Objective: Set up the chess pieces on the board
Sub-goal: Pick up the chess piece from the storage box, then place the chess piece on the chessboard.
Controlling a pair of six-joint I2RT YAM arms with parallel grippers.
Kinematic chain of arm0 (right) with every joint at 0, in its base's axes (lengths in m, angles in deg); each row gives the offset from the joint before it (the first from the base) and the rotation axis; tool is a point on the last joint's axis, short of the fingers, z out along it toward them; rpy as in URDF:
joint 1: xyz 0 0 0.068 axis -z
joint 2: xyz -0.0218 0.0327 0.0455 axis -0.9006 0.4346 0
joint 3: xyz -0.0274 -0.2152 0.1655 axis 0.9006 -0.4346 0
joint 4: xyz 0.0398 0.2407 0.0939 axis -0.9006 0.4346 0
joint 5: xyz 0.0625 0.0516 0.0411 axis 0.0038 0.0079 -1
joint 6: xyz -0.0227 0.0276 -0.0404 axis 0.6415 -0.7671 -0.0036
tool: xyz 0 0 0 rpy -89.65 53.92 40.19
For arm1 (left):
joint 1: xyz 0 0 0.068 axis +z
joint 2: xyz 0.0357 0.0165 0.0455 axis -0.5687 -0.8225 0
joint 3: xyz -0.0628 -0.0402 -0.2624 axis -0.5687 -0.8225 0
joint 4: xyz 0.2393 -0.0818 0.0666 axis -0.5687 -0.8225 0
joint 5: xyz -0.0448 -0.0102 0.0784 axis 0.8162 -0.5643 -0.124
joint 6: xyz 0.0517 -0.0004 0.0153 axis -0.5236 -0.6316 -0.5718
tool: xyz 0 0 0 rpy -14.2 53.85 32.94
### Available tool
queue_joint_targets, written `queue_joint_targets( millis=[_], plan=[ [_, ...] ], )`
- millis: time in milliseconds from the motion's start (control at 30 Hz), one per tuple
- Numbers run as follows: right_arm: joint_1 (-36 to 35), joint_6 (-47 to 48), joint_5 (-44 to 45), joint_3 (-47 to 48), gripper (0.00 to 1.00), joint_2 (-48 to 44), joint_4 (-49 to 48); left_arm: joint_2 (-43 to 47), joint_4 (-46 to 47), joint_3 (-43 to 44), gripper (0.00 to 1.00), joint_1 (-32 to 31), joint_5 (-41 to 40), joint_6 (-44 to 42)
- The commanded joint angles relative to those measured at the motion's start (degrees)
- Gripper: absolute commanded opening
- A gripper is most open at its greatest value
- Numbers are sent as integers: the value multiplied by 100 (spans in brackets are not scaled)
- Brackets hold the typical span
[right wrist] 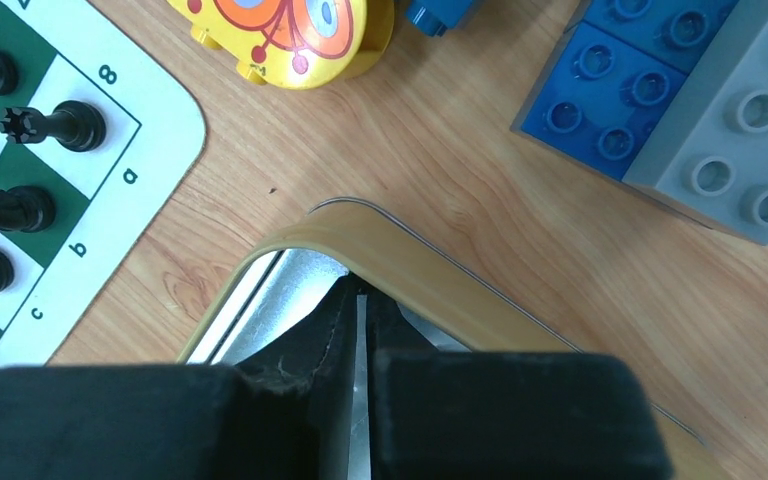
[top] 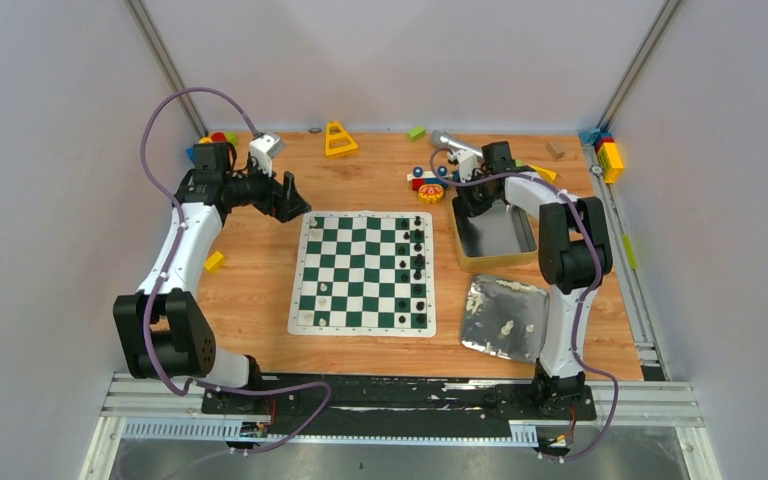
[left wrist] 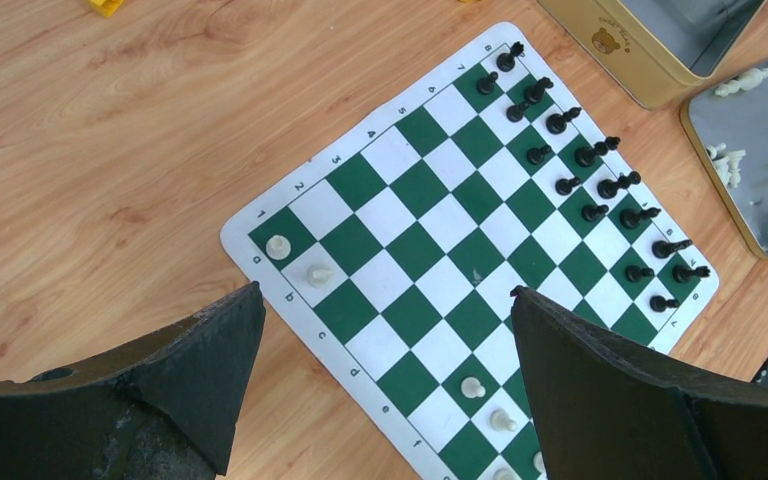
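- Black chess pieces (left wrist: pixel 592 154): upright in two ranks along the board edge nearest the right pincer (right wrist: pixel 360 300), just to its left across the tin rim. Judged: that side is done, or nearly so.
- White chess pieces: a few stand on the board (left wrist: pixel 430 230) at the edge below the left pincer (left wrist: pixel 385 292), e.g. (left wrist: pixel 278 246). More lie loose in the lid (top: pixel 485 310), e.g. (left wrist: pixel 725 162), toward the base from the right pincer. Judged: the white ranks are mostly unset.
- Board: flat on the table (top: pixel 250 290), between the two pincers, slightly skewed.
- Right pincer: fingers pressed together, only a hairline slit between them. The tips are down inside a corner of the gold tin (right wrist: pixel 430 265).
  - Nothing can be seen between the fingers.
  - A piece pinched under the tips cannot be ruled out, since they hide that corner.
  - The rest of the tin floor looks bare from above, so this is likely a pick of the last piece or an empty closure.
- Left pincer: fingers spread fully and holding nothing. It hangs above the white side of the board. Judged: parked clear of the other arm, ready for the white ranks beneath it.
- Clutter: a yellow toy (right wrist: pixel 290 30) and blue-and-grey blocks (right wrist: pixel 660 90) sit just beyond the right pincer, outside the tin. Not task items.
- Surface: wood-grain table top, matte.
- Room: plain pale walls (top: pixel 400 60) on three sides, with metal rail framing at the corners and near edge.
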Motion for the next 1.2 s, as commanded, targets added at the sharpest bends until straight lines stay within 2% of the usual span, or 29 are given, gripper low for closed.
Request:
queue_joint_targets(
  millis=[0, 367, 600, 700, 967, 1167],
  plan=[
    [-2, 119, 167, -220, 3, -247, -127, -18, 158, 152, 100, 47, 117, -110],
    [121, 141, 295, -810, 0, -1091, -58, -67, 426, 51, 99, 47, 373, -152],
    [119, -44, 59, -799, 0, -1555, 193, -125, 1038, -28, 94, -103, 598, 220],
    [117, -214, -383, -552, 0, -1724, 482, -194, 1286, 76, 92, -302, 555, 239],
    [-40, -816, -2456, 46, 0, -1830, 1014, -476, 1774, 409, 86, -1585, 526, -75],
    [-333, -1154, -3409, 263, 0, -1691, 1019, -796, 1619, 856, 77, -2382, 555, -558]
  ],
)
